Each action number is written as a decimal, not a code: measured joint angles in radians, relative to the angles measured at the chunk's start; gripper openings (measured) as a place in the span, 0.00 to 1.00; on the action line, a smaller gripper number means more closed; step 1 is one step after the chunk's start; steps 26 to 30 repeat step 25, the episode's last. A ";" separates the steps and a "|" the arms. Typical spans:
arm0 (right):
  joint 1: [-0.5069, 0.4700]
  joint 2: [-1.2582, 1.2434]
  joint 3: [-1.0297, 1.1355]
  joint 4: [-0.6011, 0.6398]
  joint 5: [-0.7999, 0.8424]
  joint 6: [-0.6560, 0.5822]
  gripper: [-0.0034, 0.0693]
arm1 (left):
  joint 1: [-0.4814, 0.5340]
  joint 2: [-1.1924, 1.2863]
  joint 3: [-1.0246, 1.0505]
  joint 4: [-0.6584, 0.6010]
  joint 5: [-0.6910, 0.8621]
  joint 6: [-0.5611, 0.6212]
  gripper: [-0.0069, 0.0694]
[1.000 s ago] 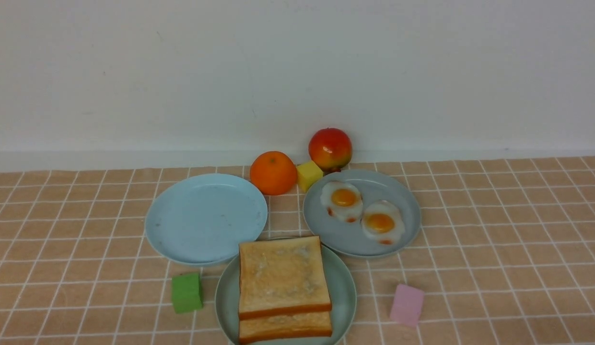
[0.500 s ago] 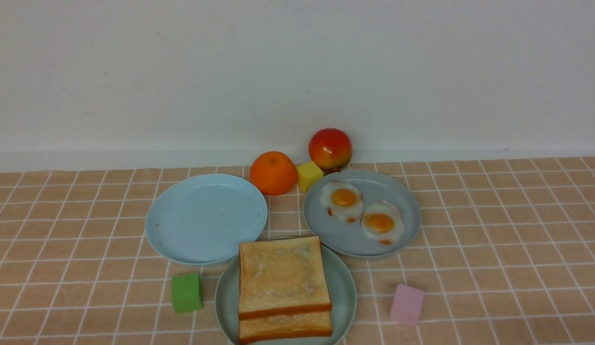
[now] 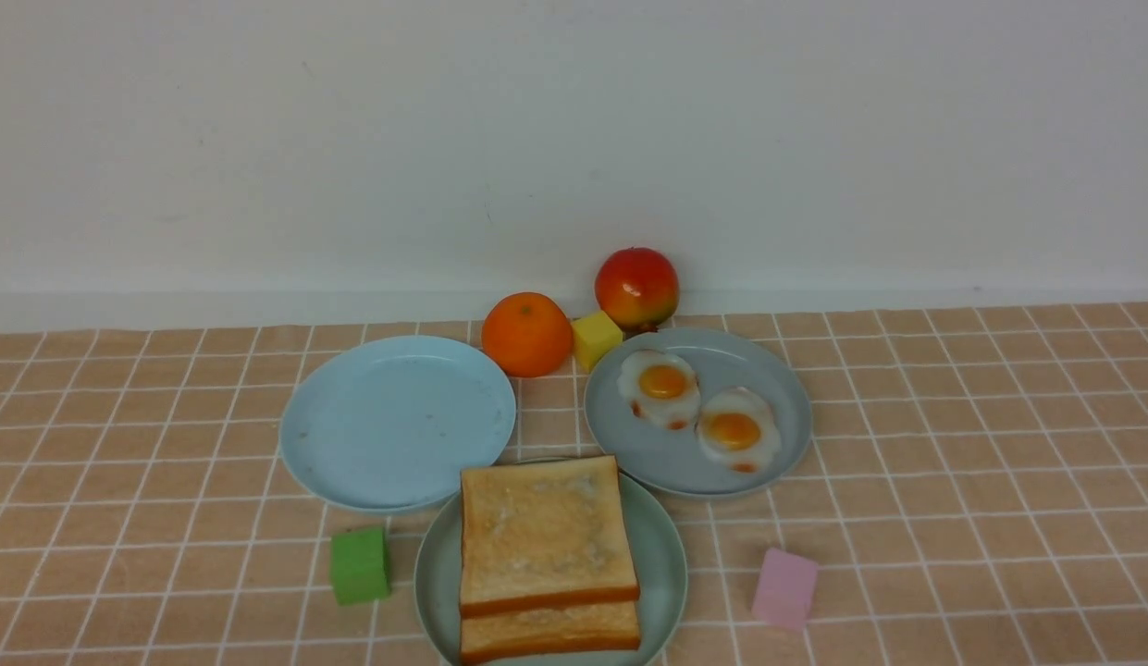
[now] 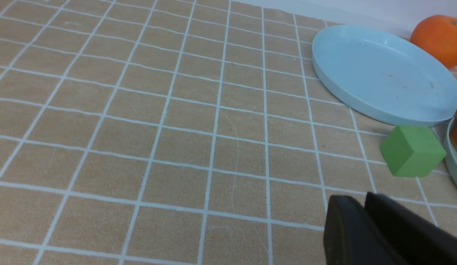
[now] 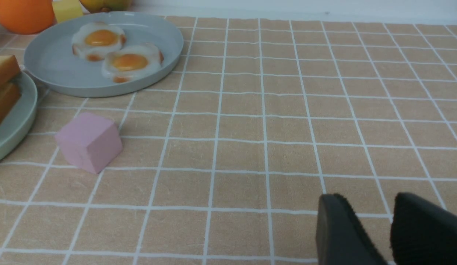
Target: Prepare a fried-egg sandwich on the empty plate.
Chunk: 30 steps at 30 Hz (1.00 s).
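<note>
Nothing has shifted: two toast slices sit stacked on the mint plate (eggs on the grey one). Left gripper nearly pressed together, right gripper parted, both empty. Toast looks light, stiff; grip its crust.

On the table, 2 stacked toast slices lie on the nearest plate, with 1 bare plate behind-left, 2 eggs on another plate behind-right, and 2 fruits farthest back.

Glossy fried eggs, matt smooth plates, woven-looking checked cloth, matt foam-like cubes.
</note>
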 joint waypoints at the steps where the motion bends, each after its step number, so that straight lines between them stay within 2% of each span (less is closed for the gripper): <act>1: 0.000 0.000 0.000 0.000 0.000 0.000 0.37 | 0.000 0.000 0.000 0.000 0.000 0.000 0.20; 30: 0.000 0.000 0.000 0.000 0.000 0.000 0.37 | 0.000 0.000 0.000 0.000 0.000 0.000 0.22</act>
